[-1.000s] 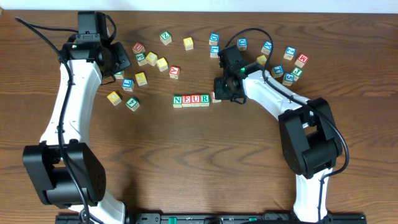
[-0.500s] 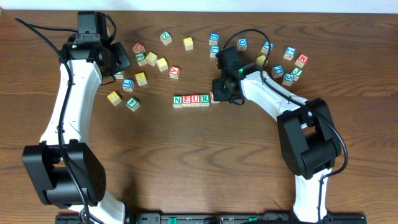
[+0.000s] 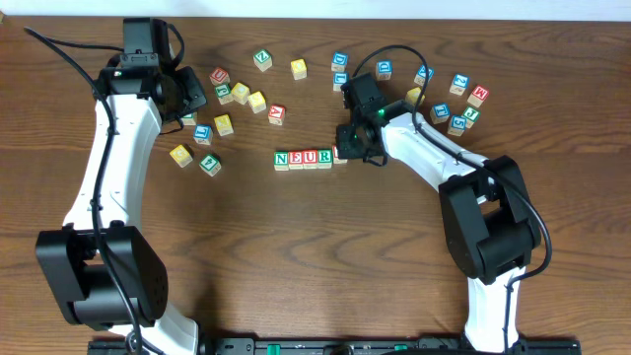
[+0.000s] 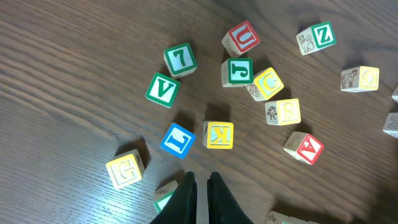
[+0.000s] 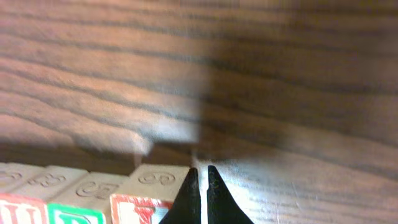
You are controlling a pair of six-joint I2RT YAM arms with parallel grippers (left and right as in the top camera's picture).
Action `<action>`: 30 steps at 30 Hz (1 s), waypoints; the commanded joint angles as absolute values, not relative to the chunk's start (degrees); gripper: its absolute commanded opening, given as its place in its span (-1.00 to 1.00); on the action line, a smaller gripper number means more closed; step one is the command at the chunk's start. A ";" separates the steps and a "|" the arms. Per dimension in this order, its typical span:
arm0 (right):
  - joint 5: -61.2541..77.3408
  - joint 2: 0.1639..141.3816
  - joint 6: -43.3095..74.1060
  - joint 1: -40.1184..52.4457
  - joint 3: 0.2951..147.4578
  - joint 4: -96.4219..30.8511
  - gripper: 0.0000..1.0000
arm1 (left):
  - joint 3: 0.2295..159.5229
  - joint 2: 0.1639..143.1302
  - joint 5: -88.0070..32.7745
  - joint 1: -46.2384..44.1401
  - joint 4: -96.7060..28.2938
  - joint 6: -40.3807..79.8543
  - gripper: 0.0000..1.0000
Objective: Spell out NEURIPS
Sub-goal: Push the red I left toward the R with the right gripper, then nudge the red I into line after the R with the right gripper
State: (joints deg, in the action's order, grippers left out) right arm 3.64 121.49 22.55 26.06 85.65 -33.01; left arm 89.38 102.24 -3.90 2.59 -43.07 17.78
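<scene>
With your right tool [image 5: 200, 179] pressed together, nudge the end cube [image 3: 340, 154] flush against the R cube [image 3: 324, 158] without skewing the row [image 3: 296, 159]

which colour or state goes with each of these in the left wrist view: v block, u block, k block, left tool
Things:
1. V block
2. U block
3. K block
4. left tool

Colour or state:
a. yellow
b. shut
c. green
d. red

Pairs: 1-c, 2-d, 3-a, 4-b
</scene>
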 commanded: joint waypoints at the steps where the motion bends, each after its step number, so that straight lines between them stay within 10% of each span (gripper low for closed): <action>1: 2.50 122.17 22.65 25.10 86.43 -30.33 -0.98 | 88.92 102.67 -2.96 2.72 -43.20 17.67 -0.84; 30: 3.22 122.91 21.80 28.60 86.41 -27.35 -0.98 | 88.92 102.67 -2.96 2.72 -43.22 17.67 -0.83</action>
